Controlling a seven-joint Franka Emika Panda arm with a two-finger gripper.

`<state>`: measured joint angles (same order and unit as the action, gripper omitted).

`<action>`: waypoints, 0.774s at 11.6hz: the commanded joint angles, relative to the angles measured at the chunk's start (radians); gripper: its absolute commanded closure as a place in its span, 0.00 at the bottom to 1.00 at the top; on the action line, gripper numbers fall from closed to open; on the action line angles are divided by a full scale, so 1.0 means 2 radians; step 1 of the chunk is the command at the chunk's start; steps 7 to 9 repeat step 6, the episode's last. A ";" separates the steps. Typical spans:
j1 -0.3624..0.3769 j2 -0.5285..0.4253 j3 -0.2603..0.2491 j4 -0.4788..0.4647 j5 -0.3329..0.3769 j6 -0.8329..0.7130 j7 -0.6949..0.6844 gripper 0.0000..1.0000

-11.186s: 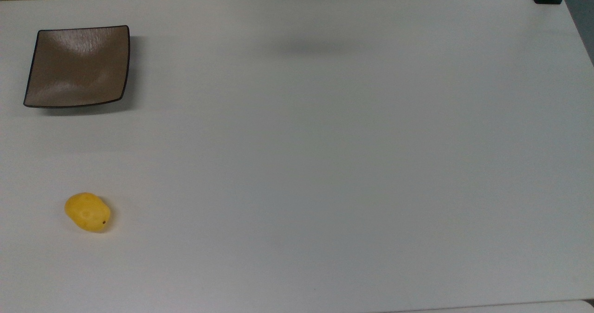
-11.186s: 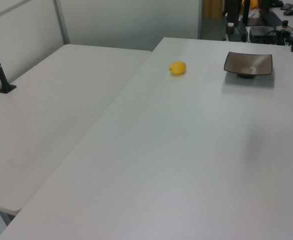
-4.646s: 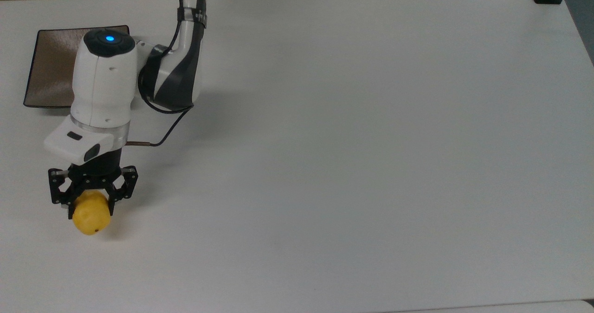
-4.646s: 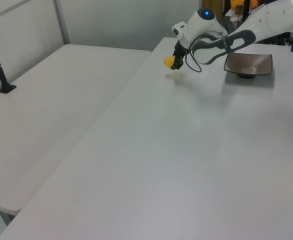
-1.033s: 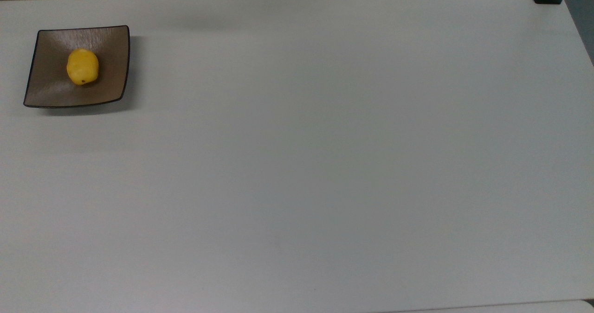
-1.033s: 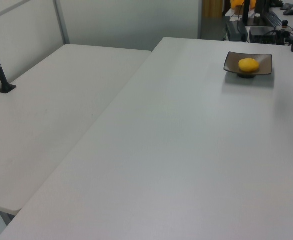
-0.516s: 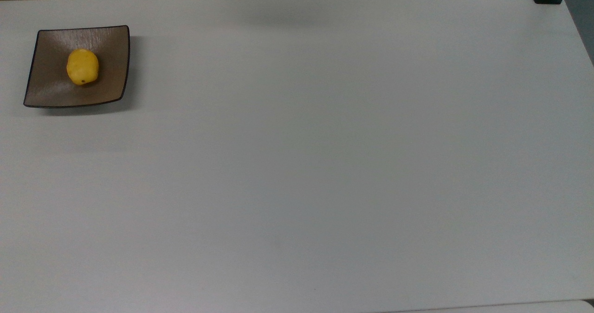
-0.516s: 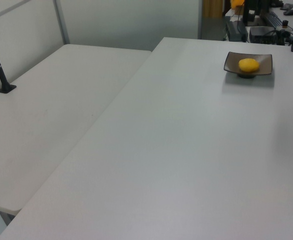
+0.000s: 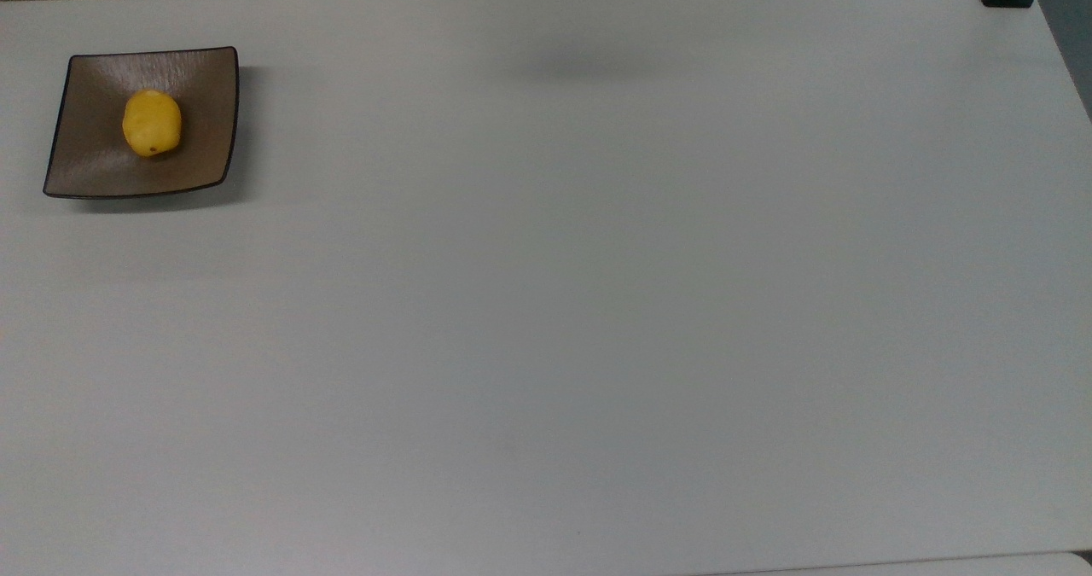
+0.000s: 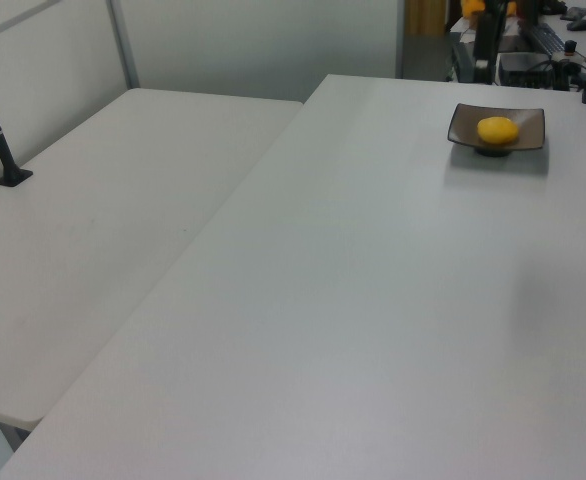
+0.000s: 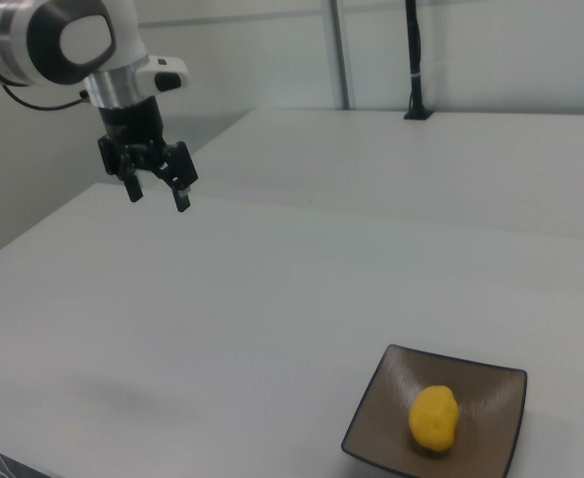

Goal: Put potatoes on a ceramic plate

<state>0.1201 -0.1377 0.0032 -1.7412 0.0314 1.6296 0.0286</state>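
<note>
- White and broad, the tabletop [image 9: 597,303] carried the plate near the top view's upper left corner.
- The brown ceramic plate [image 9: 94,166] [image 10: 528,135] [image 11: 486,398] sat flat on it.
- The end effector [image 11: 157,189] hung above the tabletop at the right view's upper left, well apart from the plate, fingers spread and holding nothing.
- The yellow potato [image 9: 152,123] [image 10: 497,130] [image 11: 434,418] lay on the plate, near its middle.

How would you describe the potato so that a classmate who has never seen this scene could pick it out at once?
Start at the big white table and look to the top view's upper left corner, where a square brown ceramic plate sits. The potato lies on it: small, smooth, egg-shaped, and the only bright yellow thing there.
</note>
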 commanded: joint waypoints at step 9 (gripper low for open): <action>-0.003 0.053 0.005 0.012 -0.010 0.089 -0.031 0.00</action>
